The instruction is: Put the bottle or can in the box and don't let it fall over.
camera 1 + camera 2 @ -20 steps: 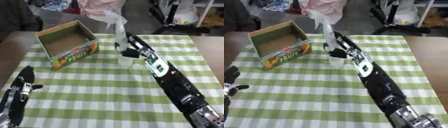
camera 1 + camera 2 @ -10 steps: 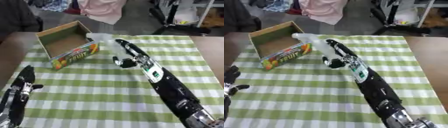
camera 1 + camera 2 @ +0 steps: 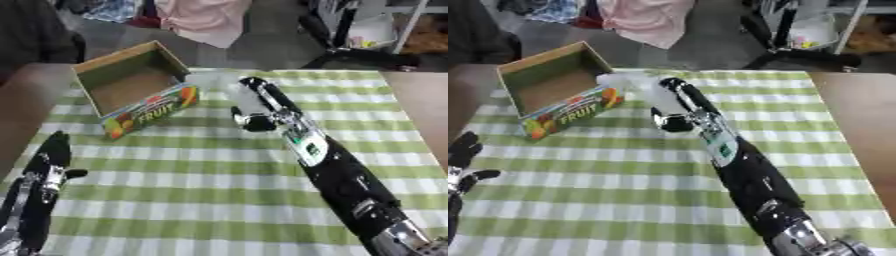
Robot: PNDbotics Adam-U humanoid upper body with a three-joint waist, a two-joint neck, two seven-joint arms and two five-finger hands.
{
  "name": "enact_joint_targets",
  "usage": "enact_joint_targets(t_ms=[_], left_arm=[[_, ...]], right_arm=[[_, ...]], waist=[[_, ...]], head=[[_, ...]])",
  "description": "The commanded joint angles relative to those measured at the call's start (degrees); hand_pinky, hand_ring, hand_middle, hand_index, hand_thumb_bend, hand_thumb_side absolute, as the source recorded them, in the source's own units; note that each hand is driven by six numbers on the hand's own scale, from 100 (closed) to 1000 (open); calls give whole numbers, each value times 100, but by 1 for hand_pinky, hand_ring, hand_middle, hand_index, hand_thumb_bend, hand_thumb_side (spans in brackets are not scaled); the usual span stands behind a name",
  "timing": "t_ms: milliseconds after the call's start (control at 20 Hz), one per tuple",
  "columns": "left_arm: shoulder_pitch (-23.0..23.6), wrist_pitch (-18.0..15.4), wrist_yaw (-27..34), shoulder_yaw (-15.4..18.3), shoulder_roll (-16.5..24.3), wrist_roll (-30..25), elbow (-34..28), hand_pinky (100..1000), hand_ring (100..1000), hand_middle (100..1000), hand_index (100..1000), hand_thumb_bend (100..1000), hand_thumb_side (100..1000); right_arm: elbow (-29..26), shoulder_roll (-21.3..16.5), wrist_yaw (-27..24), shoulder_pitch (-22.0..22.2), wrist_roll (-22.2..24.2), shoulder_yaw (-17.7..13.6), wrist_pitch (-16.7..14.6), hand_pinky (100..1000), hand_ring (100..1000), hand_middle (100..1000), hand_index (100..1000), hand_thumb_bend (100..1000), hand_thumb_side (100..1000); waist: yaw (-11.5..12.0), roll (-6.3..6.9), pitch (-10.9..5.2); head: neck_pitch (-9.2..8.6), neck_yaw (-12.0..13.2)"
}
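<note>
At the lower left the left hand (image 3: 39, 185) is held idle above the checked cloth (image 3: 201, 190), fingers relaxed and pointing up, holding nothing; it sits where it did a second ago. Above it, at the far left of the table, the box (image 3: 149, 107) stands open-topped, its printed front wall facing the robot, and it has not shifted. Nothing shows inside it. Just to the right of the box is the change: the bottle (image 3: 627, 81), a pale, clear shape blurred by motion, was upright by the hand a second ago and well to the right of the box. Half a second ago it was already tipping toward the box. Now it lies almost sideways with its far end at the box's right wall, near the top edge; whether it touches the wall cannot be told. The right hand (image 3: 262, 102) is open beside it, fingers laid along the bottle's side and the thumb curled in beneath, but the bottle is not pinched between them, and the arm runs back to the lower right corner. By my judgement the carry has not begun and the bottle is not yet above the opening, and it is leaning badly for a task that wants it left standing. It would need to be grasped, lifted over the wall and turned upright before release, or it will likely land on its side or knock the box.
</note>
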Motion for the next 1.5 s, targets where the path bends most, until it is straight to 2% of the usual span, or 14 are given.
enact_joint_targets(t_ms=[50, 200, 400, 650, 800, 850, 900, 1200, 1450, 1500], left_arm=[[-82, -17, 14, 4, 19, -21, -116, 700, 1000, 1000, 917, 295, 800], [-139, -22, 21, -13, 19, -39, -128, 700, 1000, 1000, 917, 295, 797], [-274, -29, 42, -53, 23, -82, -157, 701, 1000, 1000, 918, 294, 789], [-536, -30, 118, -148, -25, -182, -132, 702, 1000, 1000, 918, 297, 780], [-719, -44, 161, -224, -45, -266, -152, 703, 1000, 1000, 918, 298, 774], [-779, -45, 176, -247, -51, -293, -156, 703, 1000, 1000, 918, 298, 808], [-835, -45, 188, -270, -56, -319, -161, 703, 1000, 1000, 918, 298, 772], [-1141, -56, 196, -410, -120, -475, -214, 705, 1000, 1000, 919, 298, 763], [-1287, -57, 208, -502, -172, -583, -239, 704, 1000, 1000, 919, 301, 762], [-1307, -58, 208, -511, -182, -594, -243, 704, 1000, 1000, 919, 301, 762]], right_arm=[[-342, -261, -373, -233, -52, -59, 63, 850, 746, 876, 432, 100, 100], [-494, -368, -762, -341, -42, -84, 137, 856, 749, 877, 434, 100, 100], [-647, -488, -1240, -489, -30, -109, 266, 862, 746, 875, 432, 100, 100], [-747, -573, -1594, -693, -132, -165, 381, 871, 741, 871, 427, 100, 100], [-794, -565, -1790, -834, -251, -215, 416, 883, 743, 872, 419, 100, 100], [-805, -561, -1854, -869, -290, -224, 420, 888, 743, 870, 414, 100, 100], [-814, -552, -1915, -896, -323, -226, 417, 892, 745, 873, 412, 100, 100], [-784, -450, -2166, -958, -438, -198, 289, 902, 770, 899, 420, 100, 100], [-610, -382, -2130, -949, -487, -201, 70, 894, 787, 917, 449, 100, 100], [-581, -378, -2093, -946, -534, -215, 22, 898, 805, 936, 547, 100, 175]], waist=[[40, 10, -89], [139, 7, -92], [395, -5, -80], [900, -78, -42], [1258, -152, 10], [1373, -176, 25], [1483, -198, 38], [1966, -331, 120], [2177, -445, 198], [2204, -464, 213]], head=[[-72, -37], [-90, -121], [-136, -317], [-255, -624], [-344, -903], [-369, -995], [-392, -1083], [-572, -1465], [-751, -1622], [-795, -1635]])
